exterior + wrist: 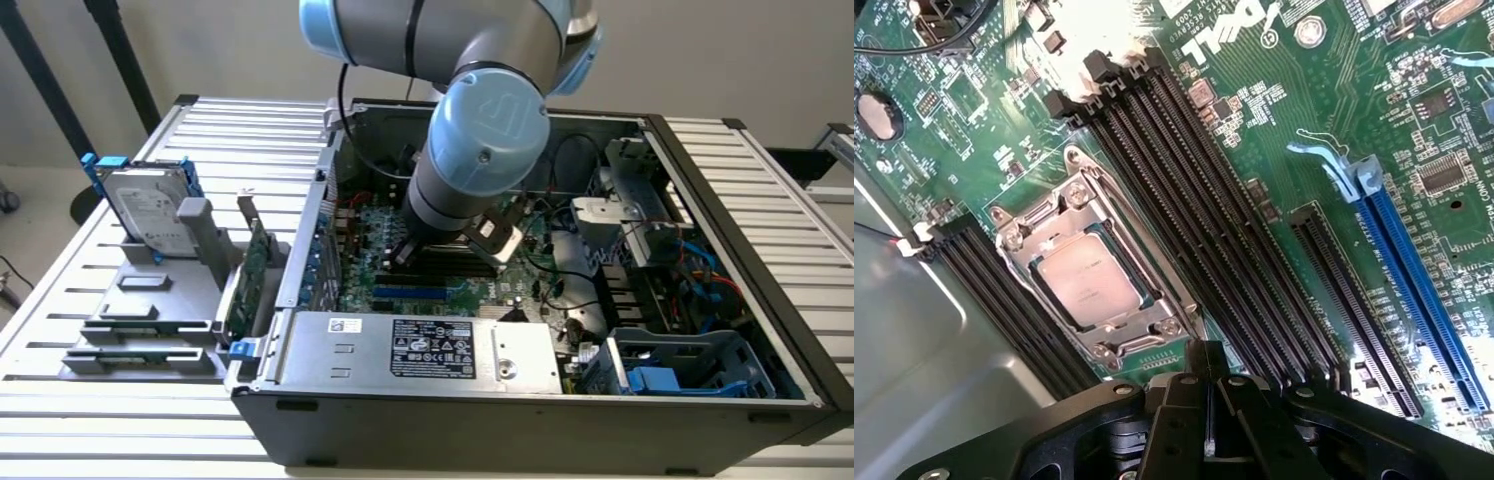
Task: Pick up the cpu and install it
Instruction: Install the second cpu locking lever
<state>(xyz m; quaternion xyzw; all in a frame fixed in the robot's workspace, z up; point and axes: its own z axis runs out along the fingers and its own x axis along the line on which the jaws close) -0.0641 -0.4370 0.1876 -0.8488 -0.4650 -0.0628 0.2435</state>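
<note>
Cpu (pixel 1086 283) seated in socket (pixel 1097 275)

White "DELL" lettering printed on the green motherboard (pixel 1274 130), upper middle of the wrist view, with a line of small characters beside it too fine to read; black-and-white rating label (pixel 433 349) on the power supply (pixel 521 358), lower middle of the exterior view, illegible.

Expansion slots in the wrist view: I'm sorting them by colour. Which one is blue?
The long slot with the pale latch at its end; the shorter slot beside it and the memory slots are black.
</note>
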